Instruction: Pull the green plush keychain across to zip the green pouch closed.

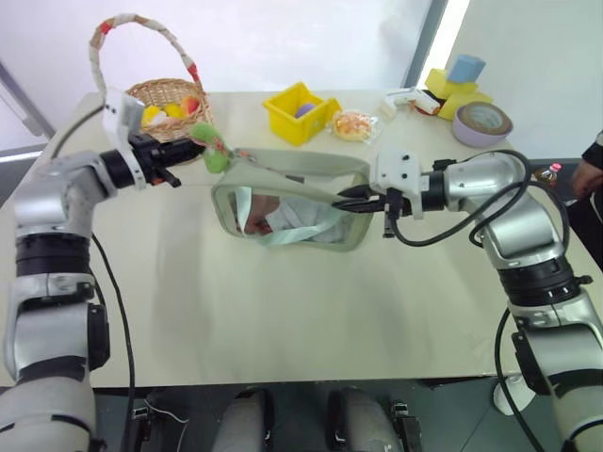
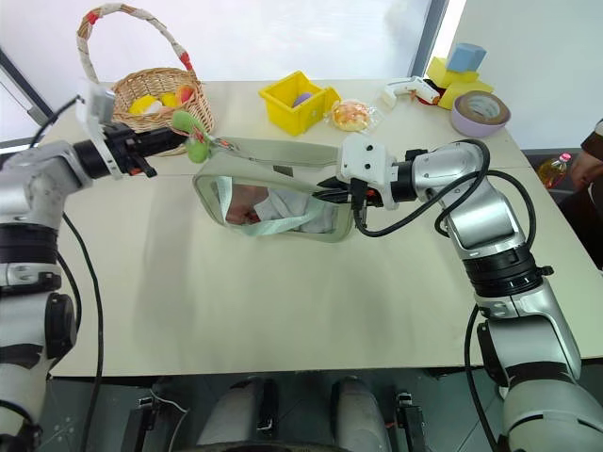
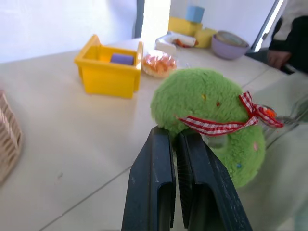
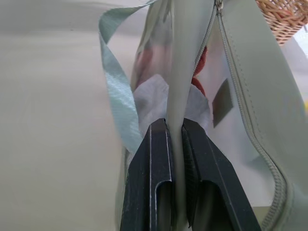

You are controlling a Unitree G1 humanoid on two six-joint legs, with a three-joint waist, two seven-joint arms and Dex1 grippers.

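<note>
We see the left gripper (image 3: pixel 174 137) pinching the green plush keychain (image 3: pixel 211 113) at the green pouch's (image 1: pixel 292 202) left end, near the wicker basket (image 1: pixel 170 99). The right gripper (image 4: pixel 174 126) clamps the pouch's right edge above the table (image 1: pixel 283 311).
</note>
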